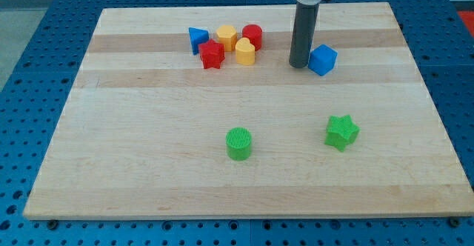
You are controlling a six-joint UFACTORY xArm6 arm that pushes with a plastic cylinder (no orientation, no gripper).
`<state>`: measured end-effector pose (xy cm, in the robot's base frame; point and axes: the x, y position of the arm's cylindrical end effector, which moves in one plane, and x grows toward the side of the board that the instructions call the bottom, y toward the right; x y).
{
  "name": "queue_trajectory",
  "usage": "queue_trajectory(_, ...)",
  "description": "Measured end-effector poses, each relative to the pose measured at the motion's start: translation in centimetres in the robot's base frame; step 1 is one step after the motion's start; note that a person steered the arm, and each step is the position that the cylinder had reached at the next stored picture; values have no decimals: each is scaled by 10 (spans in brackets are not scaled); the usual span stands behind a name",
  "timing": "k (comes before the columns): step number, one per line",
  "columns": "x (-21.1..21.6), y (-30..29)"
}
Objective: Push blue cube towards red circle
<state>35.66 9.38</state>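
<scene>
The blue cube (pixel 323 59) sits on the wooden board near the view's top, right of centre. The red circle (pixel 252 35) is a red cylinder standing further to the view's left, at the right end of a cluster of blocks. My tip (pixel 298 65) rests on the board just left of the blue cube, touching or almost touching its left side. The rod rises straight up from there to the view's top edge. The tip stands between the blue cube and the red circle.
The cluster holds a blue triangle (pixel 197 38), a red star (pixel 212 55), a yellow hexagon (pixel 227 35) and a yellow block (pixel 245 52). A green cylinder (pixel 238 143) and a green star (pixel 341 132) lie lower. The wooden board (pixel 133 164) ends near the top.
</scene>
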Motion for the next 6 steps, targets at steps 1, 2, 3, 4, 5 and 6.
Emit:
queue_trajectory(1,43,24)
queue_trajectory(2,77,29)
queue_trajectory(3,42,50)
queue_trajectory(4,2,39)
queue_trajectory(5,-12,31)
queue_trajectory(6,3,37)
